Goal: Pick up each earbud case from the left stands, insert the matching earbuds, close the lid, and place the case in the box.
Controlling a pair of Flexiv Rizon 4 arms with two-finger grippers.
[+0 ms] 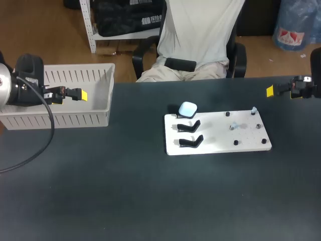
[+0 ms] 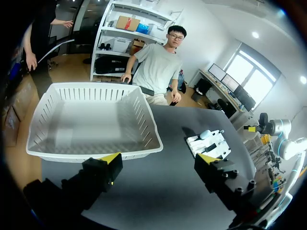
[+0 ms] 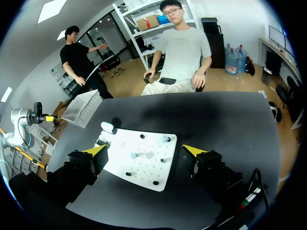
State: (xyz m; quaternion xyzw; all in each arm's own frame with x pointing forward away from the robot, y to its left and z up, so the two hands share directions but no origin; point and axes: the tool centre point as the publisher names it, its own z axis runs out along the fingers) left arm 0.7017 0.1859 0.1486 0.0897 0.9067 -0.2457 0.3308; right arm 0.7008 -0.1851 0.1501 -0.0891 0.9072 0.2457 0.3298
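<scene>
At mid-surface the earbud case (image 1: 188,108) sits on the far-left stand (image 1: 180,116) of the board (image 1: 251,144), between the left tool (image 1: 80,95) over the box (image 1: 75,67) at the far-left corner and the slightly nearer right tool (image 1: 271,91) at the far-right edge, both wide open, empty.

Table (image 1: 125,191): box (image 1: 55,119) at 10 o'clock, board (image 1: 220,143) at 2 o'clock, well apart. On board: case (image 1: 188,109) at its 10 o'clock corner, stands (image 1: 189,125) along 9 o'clock edge, earbud (image 1: 254,109) at 1 o'clock, second earbud (image 1: 233,126) near centre.
</scene>
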